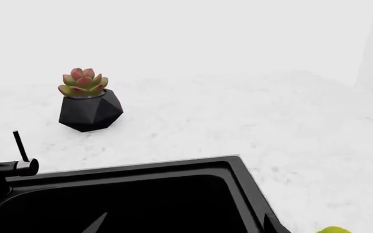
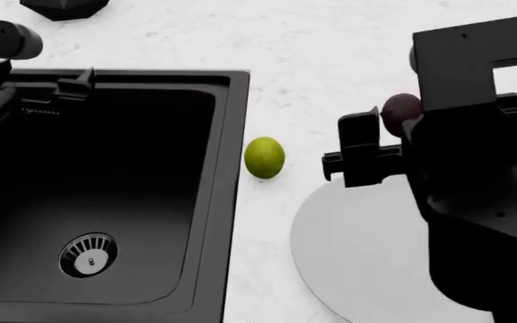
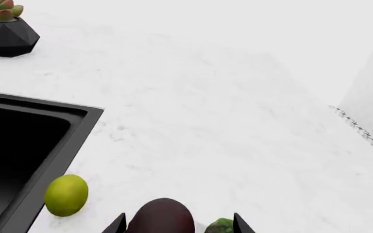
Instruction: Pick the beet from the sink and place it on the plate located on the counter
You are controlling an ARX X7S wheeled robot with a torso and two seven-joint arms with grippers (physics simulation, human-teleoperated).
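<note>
The beet [image 3: 161, 216] sits between the right gripper's [image 3: 177, 224] two fingers [image 3: 117, 225], which are closed on its sides; its green tuft [image 3: 220, 226] points toward one finger, so its long axis seems to run across the gap from finger to finger. In the head view the beet [image 2: 400, 108] is carried above the counter [image 2: 330, 60], just past the plate's [image 2: 357, 249] far rim. Off to the fingers' side lies a lime [image 2: 265, 157], beside the sink [image 2: 227, 202]. The left gripper is above the sink.
</note>
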